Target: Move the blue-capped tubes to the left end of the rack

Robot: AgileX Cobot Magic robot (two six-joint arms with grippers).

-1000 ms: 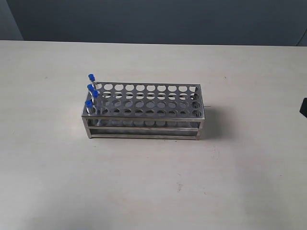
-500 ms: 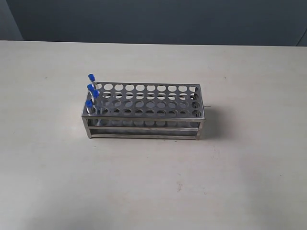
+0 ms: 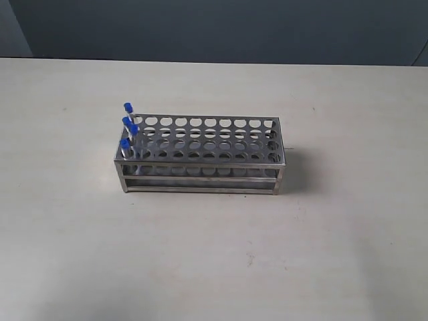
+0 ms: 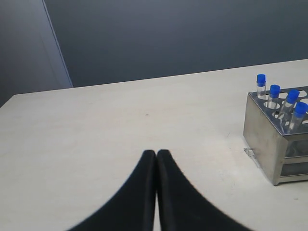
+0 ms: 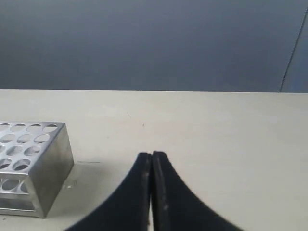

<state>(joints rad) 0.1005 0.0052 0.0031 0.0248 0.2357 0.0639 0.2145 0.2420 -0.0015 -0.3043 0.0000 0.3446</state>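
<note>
The steel rack (image 3: 200,157) stands in the middle of the table. Several blue-capped tubes (image 3: 128,127) stand upright in the holes at its left end; the other holes hold nothing. Neither arm shows in the exterior view. In the left wrist view the rack (image 4: 269,139) and the blue-capped tubes (image 4: 281,98) stand off to one side, well apart from my left gripper (image 4: 156,153), which is shut with nothing in it. My right gripper (image 5: 151,155) is shut too, holding nothing, with the rack's tube-free end (image 5: 45,159) a short way off.
The pale table (image 3: 214,254) stretches on all sides of the rack. A dark blue-grey wall (image 3: 214,27) runs behind the table's far edge.
A dark part of the right arm at the right edge of the exterior view one second ago has gone out of the frame. The rack and tubes have not moved.
</note>
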